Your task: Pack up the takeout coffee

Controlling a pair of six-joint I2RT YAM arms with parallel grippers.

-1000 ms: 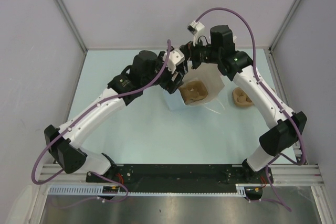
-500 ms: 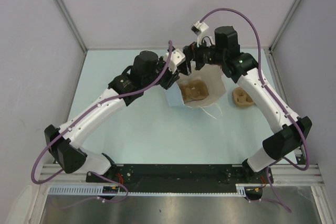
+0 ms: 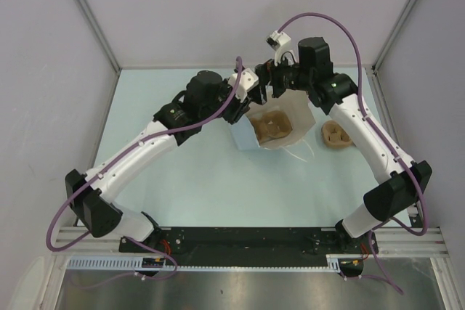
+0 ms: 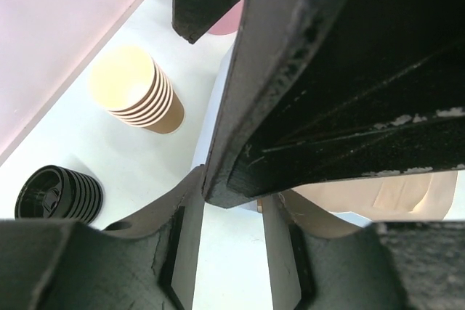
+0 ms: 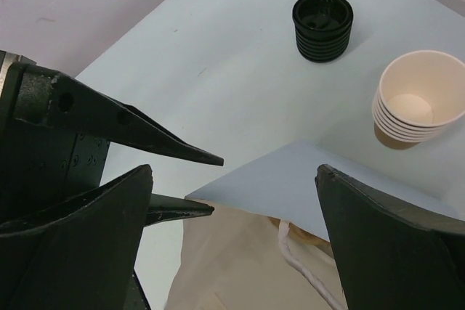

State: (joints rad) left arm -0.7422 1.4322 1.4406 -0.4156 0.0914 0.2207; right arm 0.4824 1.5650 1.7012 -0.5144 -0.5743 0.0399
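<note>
Top external, nearest: I see a paper bag (image 3: 298,120) standing open mid-table with a brown cup carrier (image 3: 272,127) inside. A spare carrier (image 3: 334,136) lies on the table just to its right.
Left claw: my left gripper (image 5: 216,184) has its fingers part apart astride the bag's left rim corner. I cannot tell whether they pinch the paper.
Right claw: my right gripper (image 5: 234,176) is spread wide above the bag's mouth, with nothing between the fingers.
Beyond the bag: a cup stack (image 5: 415,99) of lidless brown cups, which is not my target.
Farthest: a stack of black lids (image 5: 322,25).
Takeout coffee: I find no single lidded cup in any view, and no black lid shows in the bag. The arms hide the far table from above.
Handling, my guess: it is light, with thin walls that dent under a hard squeeze, and the lid could pop off. I would hold it round the body below the lid, gently and upright.
</note>
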